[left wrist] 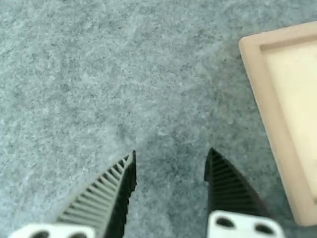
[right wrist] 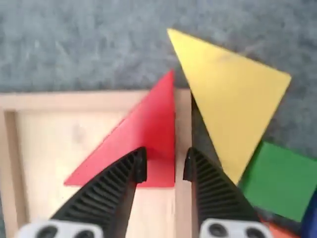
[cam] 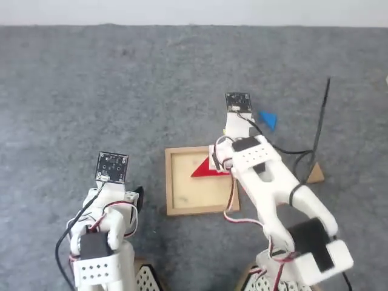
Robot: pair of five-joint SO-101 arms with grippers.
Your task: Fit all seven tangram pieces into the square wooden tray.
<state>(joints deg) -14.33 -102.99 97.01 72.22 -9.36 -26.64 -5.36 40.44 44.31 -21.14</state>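
The right arm (cam: 267, 176) stretches forward over the tray (cam: 168, 182); its right gripper (right wrist: 165, 166) points down with jaws narrowly parted above the one red triangle (right wrist: 148, 129) – which lies in the tray, a corner over the rim. The left arm (cam: 103, 236) is folded back beside the tray, left gripper (left wrist: 171, 152) wide and empty. Just outside the rim lie one yellow triangle (right wrist: 233, 94) and one green square (right wrist: 282, 181).
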